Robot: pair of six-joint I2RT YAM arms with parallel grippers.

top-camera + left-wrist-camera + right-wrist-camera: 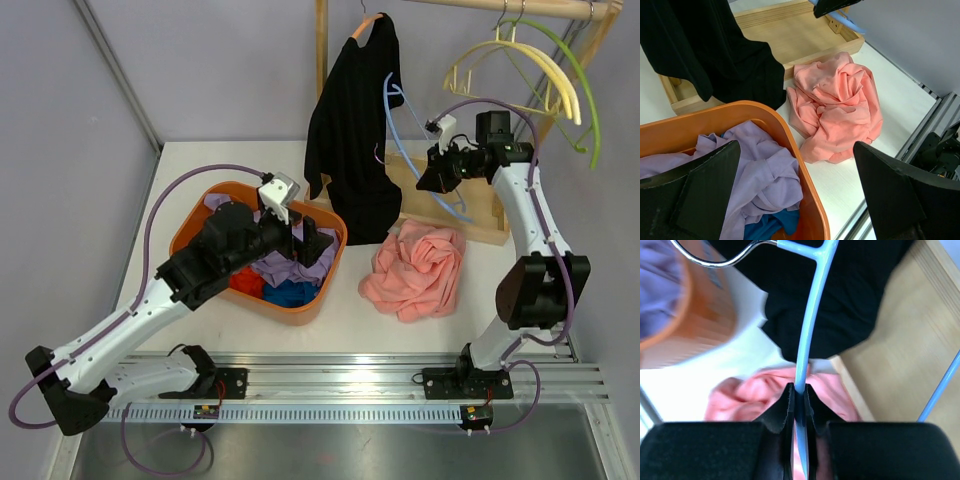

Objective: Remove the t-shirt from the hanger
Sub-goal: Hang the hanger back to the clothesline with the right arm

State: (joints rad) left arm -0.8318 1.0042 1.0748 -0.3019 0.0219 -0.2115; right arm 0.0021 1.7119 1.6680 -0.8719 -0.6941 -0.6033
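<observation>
A black t-shirt [350, 140] hangs from an orange hanger [372, 19] on the wooden rail, its hem reaching the rack's base; it also shows in the wrist views [715, 45] [840, 300]. My right gripper [430, 182] [799, 390] is shut on the thin bar of a bare light-blue hanger [395, 125] [812, 315], just right of the black t-shirt. A crumpled pink t-shirt [420, 265] [835, 110] [740, 395] lies on the table below it. My left gripper [312, 240] [796, 147] hangs open over the orange basket's right rim, holding nothing.
The orange basket [200, 215] [807, 180] holds purple [760, 170], blue and red clothes. The rack's wooden base [485, 215] [790, 30] stands at the back right. Yellow and green hangers [520, 60] hang on the rail above my right arm.
</observation>
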